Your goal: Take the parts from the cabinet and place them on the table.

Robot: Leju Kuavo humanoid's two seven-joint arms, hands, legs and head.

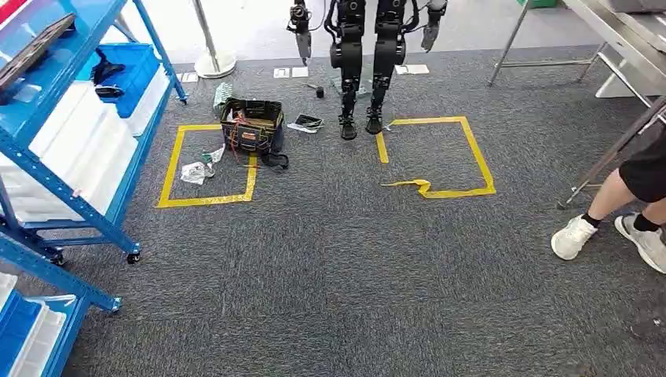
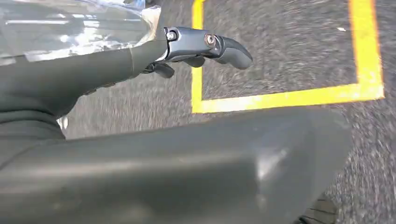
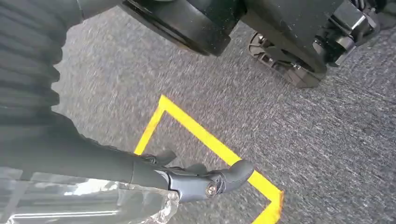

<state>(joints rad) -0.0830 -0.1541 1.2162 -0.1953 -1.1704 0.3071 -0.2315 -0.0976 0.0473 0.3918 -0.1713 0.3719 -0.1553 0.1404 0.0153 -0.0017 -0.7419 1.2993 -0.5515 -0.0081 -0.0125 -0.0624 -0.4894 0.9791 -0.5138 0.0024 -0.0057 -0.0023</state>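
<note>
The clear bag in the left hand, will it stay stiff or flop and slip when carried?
The plastic looks like thin crinkled film, so probably floppy and light. Its glossy surface suggests it may slip under the left hand.

Dark grey speckled carpet [image 1: 330, 259] covers the floor. Two yellow tape squares [image 1: 206, 166] [image 1: 437, 155] are marked on it, side by side. Left of the squares stands a blue metal shelving rack [image 1: 71, 181] on castors, holding white and blue bins. Right of the squares, the legs of a metal table [image 1: 620, 47] reach the carpet. Beyond the squares, the carpet meets a pale, brightly lit floor [image 1: 251, 27].
</note>
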